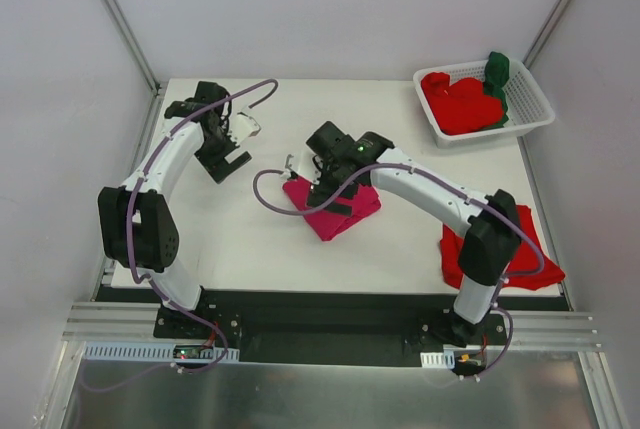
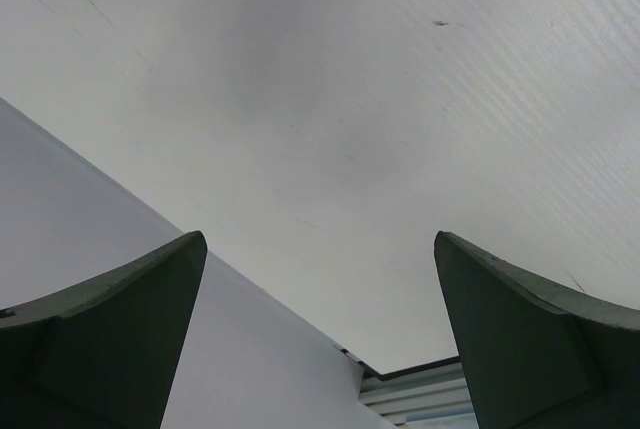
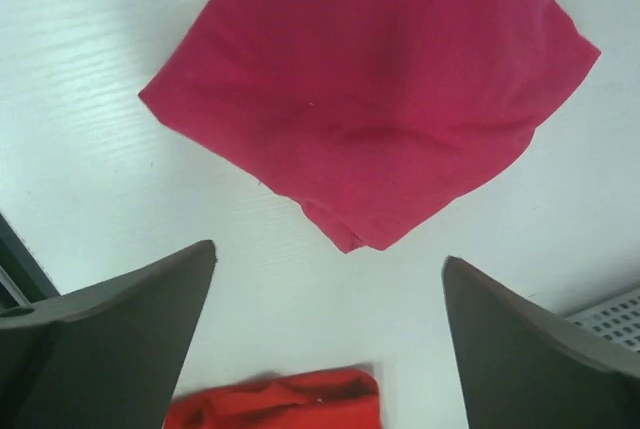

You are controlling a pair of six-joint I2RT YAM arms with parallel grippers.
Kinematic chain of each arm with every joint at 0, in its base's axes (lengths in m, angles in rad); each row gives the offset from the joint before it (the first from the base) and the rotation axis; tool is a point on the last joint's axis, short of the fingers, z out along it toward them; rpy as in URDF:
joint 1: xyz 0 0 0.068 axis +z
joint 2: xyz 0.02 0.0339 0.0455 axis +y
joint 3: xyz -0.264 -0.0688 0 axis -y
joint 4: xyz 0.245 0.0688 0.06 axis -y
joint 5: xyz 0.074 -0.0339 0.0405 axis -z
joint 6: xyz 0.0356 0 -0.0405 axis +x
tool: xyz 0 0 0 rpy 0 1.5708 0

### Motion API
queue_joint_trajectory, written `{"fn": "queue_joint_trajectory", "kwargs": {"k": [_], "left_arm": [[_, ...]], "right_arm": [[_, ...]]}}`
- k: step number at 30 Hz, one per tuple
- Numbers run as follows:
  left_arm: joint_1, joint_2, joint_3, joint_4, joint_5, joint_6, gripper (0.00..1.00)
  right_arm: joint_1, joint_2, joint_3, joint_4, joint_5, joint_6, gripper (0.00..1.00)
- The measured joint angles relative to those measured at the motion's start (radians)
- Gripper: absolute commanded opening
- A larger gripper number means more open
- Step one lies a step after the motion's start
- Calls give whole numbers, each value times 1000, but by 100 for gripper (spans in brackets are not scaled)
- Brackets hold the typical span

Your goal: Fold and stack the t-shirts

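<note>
- Top external: folded magenta t-shirt [image 1: 335,211] lies at centre of table [image 1: 250,239], directly under right claw [image 1: 322,187]; the right claw is by far the nearer one.
- Right wrist cam: shirt [image 3: 370,99] sits at 12 o'clock from the claw [image 3: 325,252], just ahead, not touched. It's a diamond, widest approx 9-to-3, one corner pointing to 6 at the claw.
- Right claw fingers spread wide, nothing between them.
- Left claw [image 1: 228,161] is at approx 10 o'clock from the shirt, well apart. Left wrist cam shows it [image 2: 320,239] spread wide too, holding nothing.
- Folded red t-shirt [image 1: 450,254] at 4 o'clock; prob. the stack spot.
- White basket [image 1: 540,114] at 1 o'clock holds more red t-shirts [image 1: 460,99] + a dark green t-shirt [image 1: 497,74].
</note>
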Motion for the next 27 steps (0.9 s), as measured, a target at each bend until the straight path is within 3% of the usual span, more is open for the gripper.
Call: {"fn": "queue_joint_trajectory", "kwargs": {"k": [10, 19, 27], "left_arm": [[-12, 10, 5, 0, -24, 8, 99], [-13, 11, 5, -1, -40, 26, 99], [-22, 18, 8, -3, -47, 27, 99]], "right_arm": [[-156, 288, 143, -41, -299, 259, 100], [-174, 358, 195, -72, -330, 361, 100], [-171, 352, 92, -110, -293, 363, 100]]}}
